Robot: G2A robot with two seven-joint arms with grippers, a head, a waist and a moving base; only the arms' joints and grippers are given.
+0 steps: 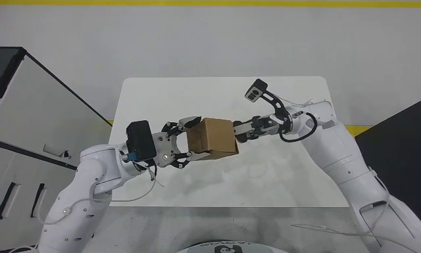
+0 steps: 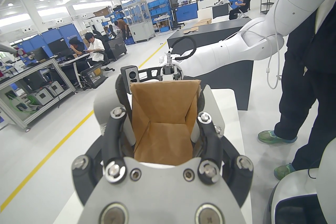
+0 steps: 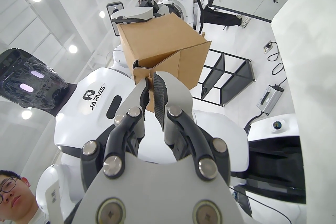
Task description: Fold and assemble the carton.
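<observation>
A brown carton (image 1: 214, 136) hangs above the middle of the white table (image 1: 296, 181), held from both sides. My left gripper (image 1: 196, 140) clamps it across its width on the left. In the left wrist view the carton (image 2: 162, 114) shows its open end and bare inside, with my left gripper (image 2: 162, 93) clamped on its two side walls. My right gripper (image 1: 238, 133) meets the carton's right end. In the right wrist view my right gripper (image 3: 150, 82) is shut on a folded flap edge at a corner of the carton (image 3: 157, 43).
A black-framed panel (image 1: 39, 75) stands off the table's left edge. A dark surface (image 1: 395, 141) lies beyond the right edge. Bare tabletop lies behind and in front of the carton.
</observation>
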